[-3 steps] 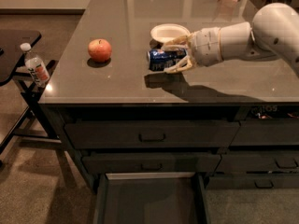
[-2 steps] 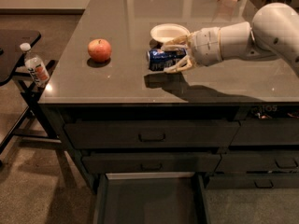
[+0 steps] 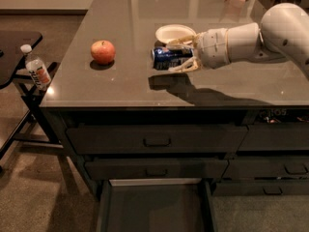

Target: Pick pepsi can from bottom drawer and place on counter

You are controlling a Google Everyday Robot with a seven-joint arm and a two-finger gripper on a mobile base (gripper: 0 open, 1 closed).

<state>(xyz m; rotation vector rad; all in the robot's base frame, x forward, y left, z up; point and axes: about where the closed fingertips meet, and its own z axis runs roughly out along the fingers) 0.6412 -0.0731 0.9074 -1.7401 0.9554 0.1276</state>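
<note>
Your bottom drawer (image 3: 154, 209) stands pulled out, flat dark floor showing. Over the glossy grey-brown counter (image 3: 120, 88), your gripper (image 3: 173, 57) is opening its pale fingers around the blue metal pepsi can (image 3: 163, 57), sideways, seemingly just off the slab given its shadow, likely for set-down. Round white bowl (image 3: 175, 32) behind.
</note>
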